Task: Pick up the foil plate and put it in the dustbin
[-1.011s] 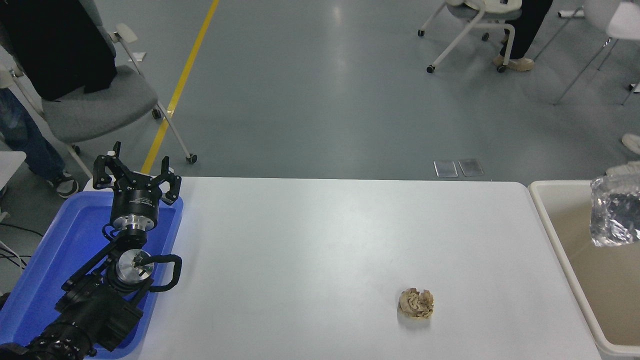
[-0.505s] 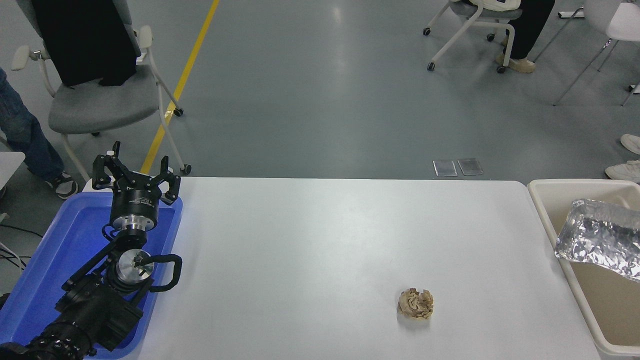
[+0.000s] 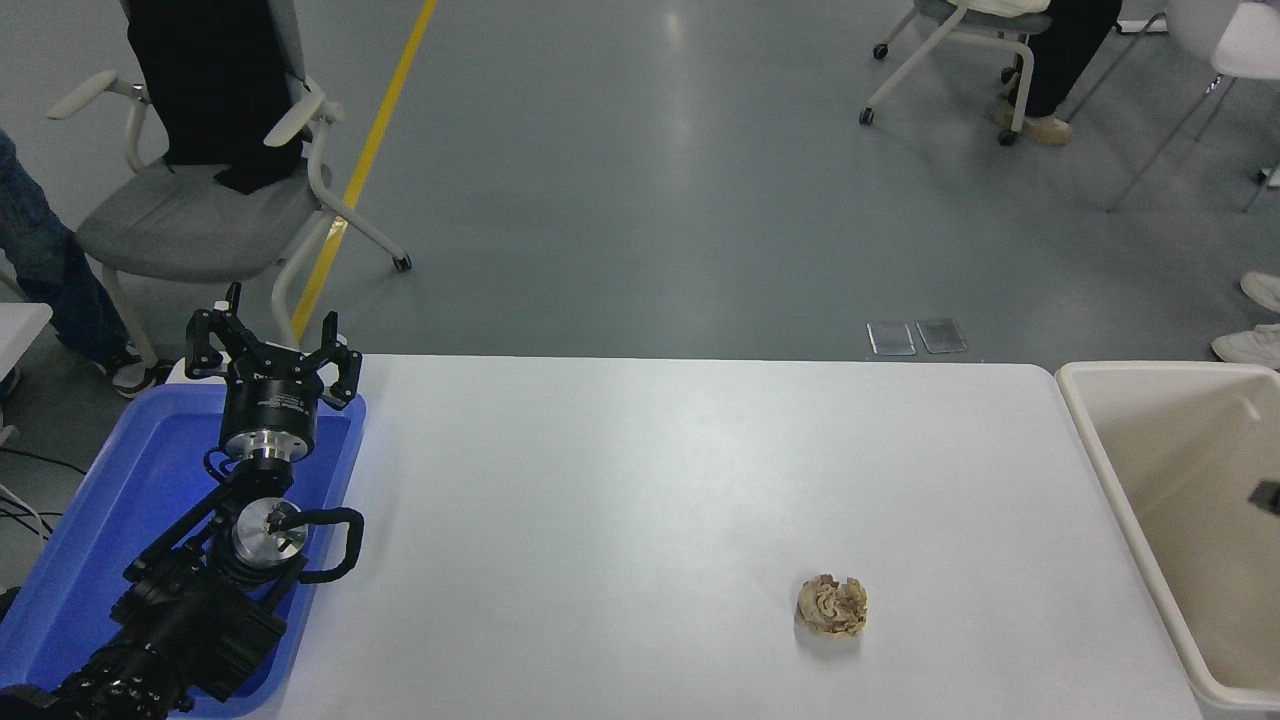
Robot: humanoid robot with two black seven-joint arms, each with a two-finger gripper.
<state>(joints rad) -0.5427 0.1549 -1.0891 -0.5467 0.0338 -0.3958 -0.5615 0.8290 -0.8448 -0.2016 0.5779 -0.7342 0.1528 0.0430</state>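
Now the bin [image 3: 1180, 500] at the bench's [image 3: 650, 480] right end shows only its bare cream inside; the foil plate is out of view. Only a small dark tip at the right edge [image 3: 1268, 494] shows, perhaps the right gripper, jaws untold. Left gripper [image 3: 272, 352] sits parked over the blue tray [image 3: 90, 520], jaws apart. A tan wad [image 3: 832, 606] lies on the bench
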